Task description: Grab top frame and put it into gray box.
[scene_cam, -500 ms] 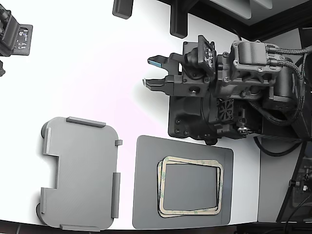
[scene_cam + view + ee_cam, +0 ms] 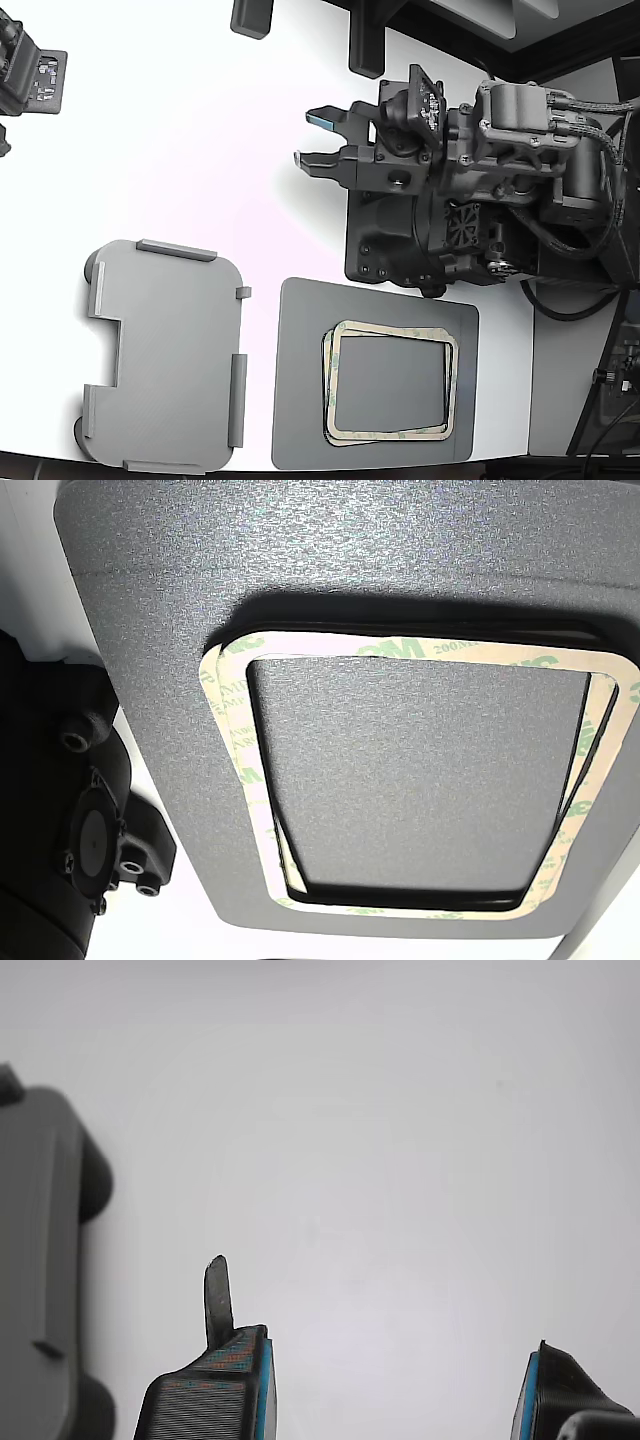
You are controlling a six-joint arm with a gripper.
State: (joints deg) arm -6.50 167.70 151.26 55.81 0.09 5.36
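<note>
Frames lie stacked on a dark gray mat (image 2: 300, 400) near the lower edge of the exterior view, the top frame (image 2: 392, 332) resting slightly askew on the one beneath it (image 2: 327, 385), so the lower frame's edge peeks out along one side. The hand (image 2: 312, 140) hovers well apart from them, up over bare white table (image 2: 180, 130), its fingers spread wide with nothing between them; the black body of the arm (image 2: 470, 180) sits between the hand and the mat's far corner. In the wrist view the two blue-edged fingertips (image 2: 262, 1380) stand far apart over plain table, and a rounded gray edge of the gray box (image 2: 40, 1260) shows at the side. That gray box (image 2: 165, 355) sits on the table just beside the mat, toward the exterior view's left, apart from the mat by a thin strip of white, and holds nothing. The other view looks closely at the stack: the top frame (image 2: 240, 740) is cream with faint green printing, and through its open middle the speckled mat (image 2: 420, 770) shows.
</note>
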